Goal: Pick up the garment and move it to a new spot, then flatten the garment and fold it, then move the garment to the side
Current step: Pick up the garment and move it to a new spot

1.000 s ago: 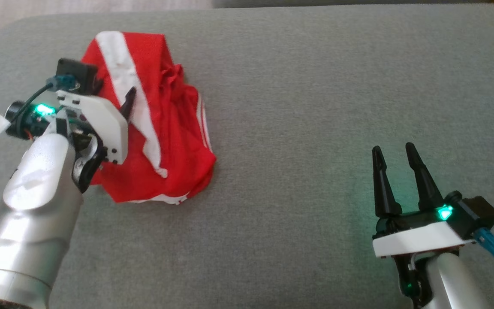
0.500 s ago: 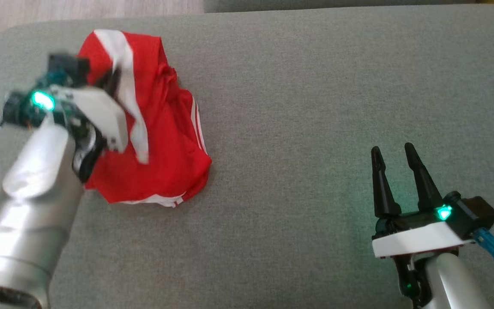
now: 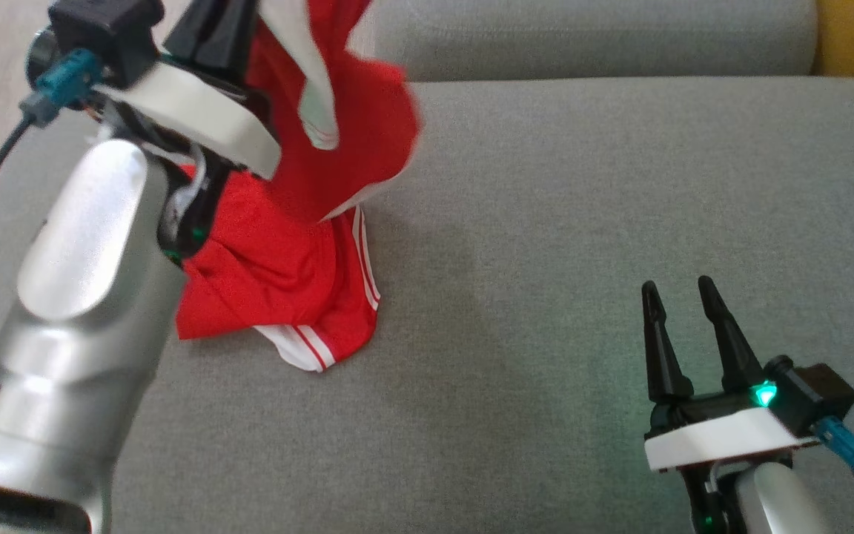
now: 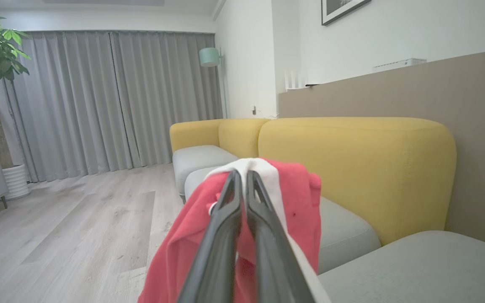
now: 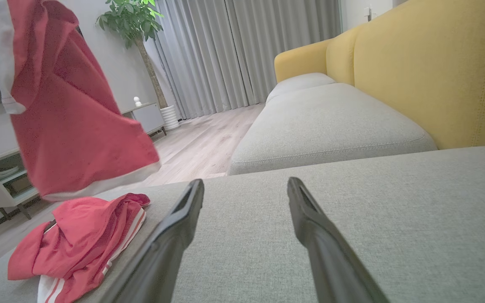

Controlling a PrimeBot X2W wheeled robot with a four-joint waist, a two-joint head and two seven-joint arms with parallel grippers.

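The garment (image 3: 301, 252) is red with white stripes. It hangs lifted at the top left of the head view, while another red garment still rests bunched on the grey cushion (image 3: 583, 222). My left gripper (image 4: 242, 176) is shut on a fold of the garment (image 4: 297, 198), with cloth draped over both fingers. In the right wrist view the garment (image 5: 70, 126) hangs in the air at the left, the other one lying heaped on the cushion. My right gripper (image 3: 675, 293) stands open and empty low at the right, well apart from the cloth; its spread fingers (image 5: 183, 219) show over bare cushion.
A yellow backrest (image 4: 352, 168) runs behind the grey seats. Another grey cushion (image 5: 326, 122) lies beyond a seam. Wooden floor (image 4: 57, 235), grey curtains, a potted plant (image 5: 133, 25) and a low white cabinet (image 5: 2, 176) stand off the sofa's end.
My left gripper shut on the garment and rose, pulling it off the other red garment. The head camera tilted up too. The right gripper stayed open and still.
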